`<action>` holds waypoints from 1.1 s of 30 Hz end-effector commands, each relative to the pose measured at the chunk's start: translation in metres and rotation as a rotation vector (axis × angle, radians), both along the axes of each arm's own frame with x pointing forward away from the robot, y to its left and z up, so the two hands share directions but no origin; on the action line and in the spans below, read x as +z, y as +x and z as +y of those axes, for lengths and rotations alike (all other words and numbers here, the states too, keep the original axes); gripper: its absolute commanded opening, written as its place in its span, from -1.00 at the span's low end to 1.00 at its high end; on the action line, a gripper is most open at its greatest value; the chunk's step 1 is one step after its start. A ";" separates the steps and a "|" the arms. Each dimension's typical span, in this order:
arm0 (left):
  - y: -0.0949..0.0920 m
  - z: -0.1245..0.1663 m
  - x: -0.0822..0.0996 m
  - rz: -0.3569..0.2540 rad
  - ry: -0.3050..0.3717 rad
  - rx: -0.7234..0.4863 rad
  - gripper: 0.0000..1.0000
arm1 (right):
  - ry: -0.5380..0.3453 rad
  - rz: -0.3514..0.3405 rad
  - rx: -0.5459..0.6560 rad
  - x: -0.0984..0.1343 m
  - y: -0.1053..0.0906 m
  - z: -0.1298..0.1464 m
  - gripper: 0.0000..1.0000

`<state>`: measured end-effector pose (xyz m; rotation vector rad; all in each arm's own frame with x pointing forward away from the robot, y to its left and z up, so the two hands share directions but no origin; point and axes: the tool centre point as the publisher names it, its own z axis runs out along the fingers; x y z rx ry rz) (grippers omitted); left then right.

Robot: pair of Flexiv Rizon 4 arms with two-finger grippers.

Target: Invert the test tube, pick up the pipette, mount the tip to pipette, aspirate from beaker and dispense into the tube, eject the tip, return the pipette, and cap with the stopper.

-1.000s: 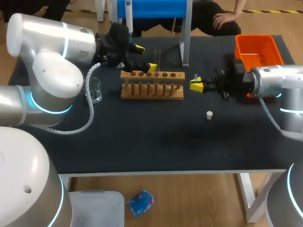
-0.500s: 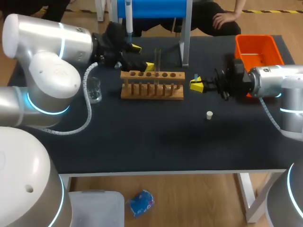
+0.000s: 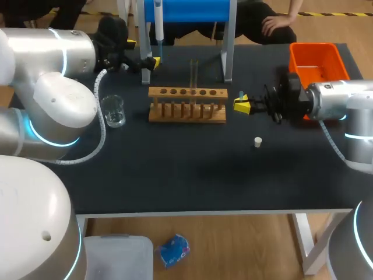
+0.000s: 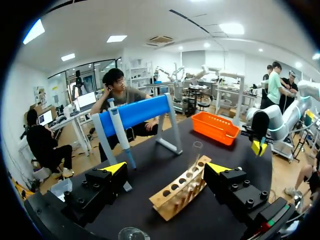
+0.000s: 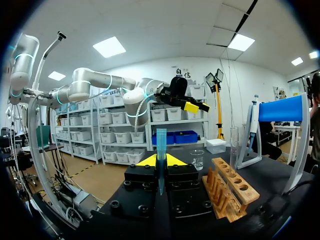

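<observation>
My left gripper (image 3: 141, 52) stands open at the back left, close beside the blue stand where the white pipette (image 3: 157, 23) hangs. In the left wrist view the pipette (image 4: 120, 132) is ahead of the open gripper (image 4: 167, 170), off toward one finger and untouched. A clear test tube (image 3: 194, 73) stands upright in the wooden rack (image 3: 186, 106). To the right of the rack my right gripper (image 3: 242, 105) is shut on a blue pipette tip (image 5: 161, 147). The glass beaker (image 3: 113, 111) sits left of the rack. A small white stopper (image 3: 257, 141) lies on the table.
An orange bin (image 3: 317, 61) stands at the back right, behind my right arm. The blue stand's legs (image 3: 227, 64) rise just behind the rack. The black table (image 3: 192, 175) runs bare toward the front edge.
My left gripper has drawn back and to the left, away from the rack's left end to beside the hanging pipette. The right arm has kept still.
</observation>
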<state>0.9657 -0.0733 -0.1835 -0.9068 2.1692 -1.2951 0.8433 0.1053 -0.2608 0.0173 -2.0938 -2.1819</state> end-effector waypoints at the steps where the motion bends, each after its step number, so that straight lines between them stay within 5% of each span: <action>1: 0.003 -0.006 0.001 0.004 0.024 0.034 1.00 | -0.003 -0.001 -0.002 0.001 -0.001 0.000 -1.00; 16: 0.003 -0.006 0.001 0.004 0.024 0.034 1.00 | -0.003 -0.001 -0.002 0.001 -0.001 0.000 -1.00; 33: 0.108 0.031 0.012 -0.027 0.093 0.050 1.00 | -0.003 -0.001 -0.002 0.001 -0.001 0.000 -1.00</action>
